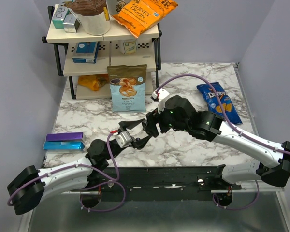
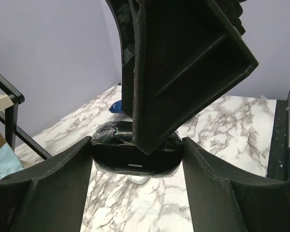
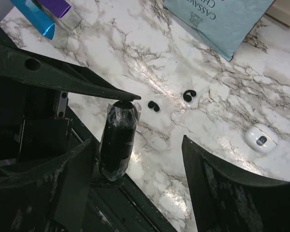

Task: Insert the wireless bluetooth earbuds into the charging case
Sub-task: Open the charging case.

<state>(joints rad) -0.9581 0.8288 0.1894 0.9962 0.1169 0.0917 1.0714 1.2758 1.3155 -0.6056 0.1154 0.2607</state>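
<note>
Clamping one black oval glossy case [image 2: 130, 166] between jaws of left gripper [image 2: 137, 145]; holding jaws of right gripper [image 3: 139, 140] apart beside it; leaving two tiny black rounded earbuds [image 3: 153, 106] lying mid white-grey marble tabletop [image 3: 222, 72], inside lilac walls [image 1: 19, 72].

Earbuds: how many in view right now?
2. One earbud lies on the table just right of the black case; the other earbud lies further right. The other views show none.

Charging case [image 3: 117, 140] sits between the left gripper [image 2: 136, 154] fingers. Just behind it, two earbuds [image 3: 153, 106] lie on the table [image 3: 232, 87]; snack bag [image 3: 217, 19] stands farther behind.
</note>
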